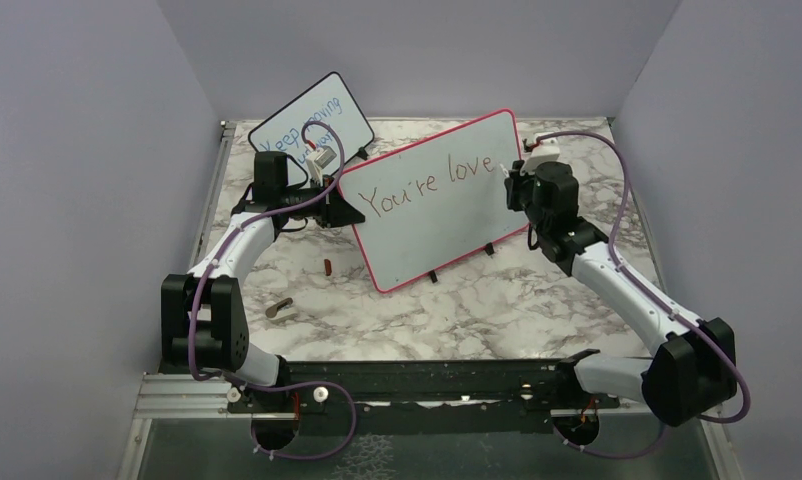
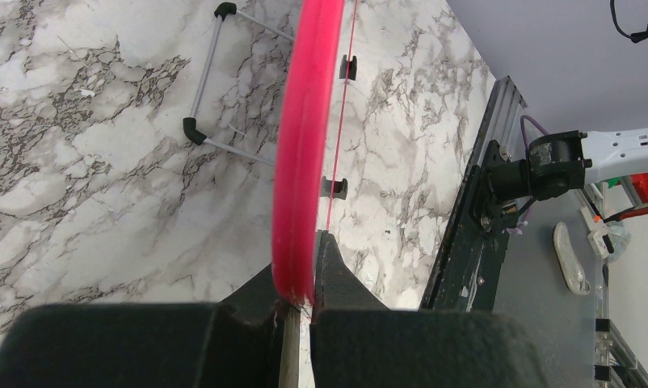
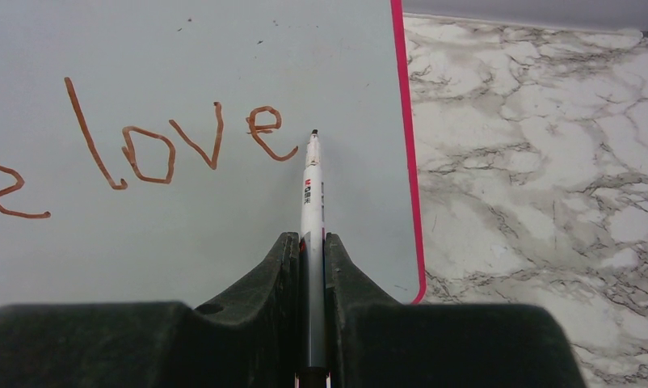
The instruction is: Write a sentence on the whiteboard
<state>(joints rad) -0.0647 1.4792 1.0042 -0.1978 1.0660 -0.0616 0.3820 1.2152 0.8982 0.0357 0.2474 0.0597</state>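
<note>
The whiteboard [image 1: 447, 240], white with a red-pink frame, stands tilted on the marble table. On it is the brownish-red sentence [image 1: 427, 183], reading "You're love". My left gripper [image 1: 343, 200] is shut on the board's left edge. In the left wrist view the jaws [image 2: 308, 279] pinch the pink frame [image 2: 309, 121]. My right gripper [image 1: 510, 182] is shut on a white marker [image 3: 311, 194]. Its tip sits at the board [image 3: 224, 250] just right of the last "e" of the sentence [image 3: 175, 145]. I cannot tell whether the tip touches.
A smaller black-framed board [image 1: 312, 118] with blue writing leans at the back left. A small red cap [image 1: 328, 266] and a grey piece [image 1: 278, 307] lie on the table in front. A grey wire stand [image 2: 212, 89] is behind the whiteboard. Walls close three sides.
</note>
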